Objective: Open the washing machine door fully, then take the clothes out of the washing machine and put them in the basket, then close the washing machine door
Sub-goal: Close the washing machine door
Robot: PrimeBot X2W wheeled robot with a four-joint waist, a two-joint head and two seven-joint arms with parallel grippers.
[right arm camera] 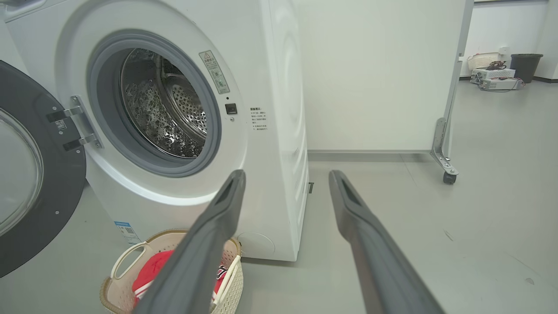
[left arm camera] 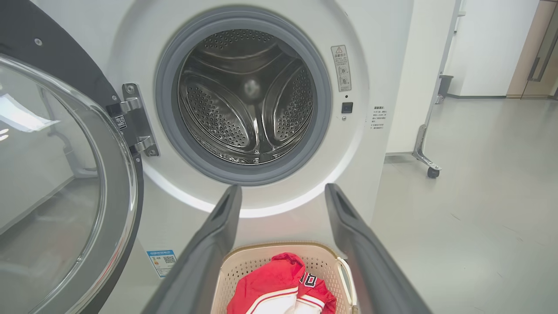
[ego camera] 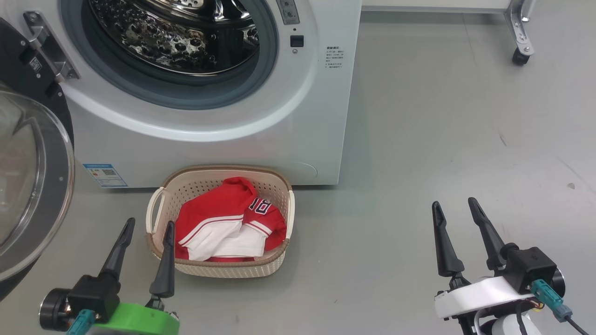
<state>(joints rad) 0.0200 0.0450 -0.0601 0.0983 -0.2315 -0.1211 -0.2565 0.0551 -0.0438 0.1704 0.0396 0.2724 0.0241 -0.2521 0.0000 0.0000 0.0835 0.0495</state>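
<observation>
Lying crumpled in the basket [ego camera: 233, 269] at lower centre, the clothes [ego camera: 219, 223] are sitting before the washing machine [ego camera: 209, 139], its door [ego camera: 23, 177] standing ajar at left; the left gripper [ego camera: 150, 223] and right gripper [ego camera: 453, 203] are hovering, fingers spread wide, holding nothing.

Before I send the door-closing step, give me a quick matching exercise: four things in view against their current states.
Things:
1. washing machine door
2. clothes
3. drum
4. left pincer

States:
A. spread, holding nothing
B. lying in the basket
C. swung wide open on its hinge
D. bare steel, no laundry inside

Pairs: 1-C, 2-B, 3-D, 4-A
</observation>
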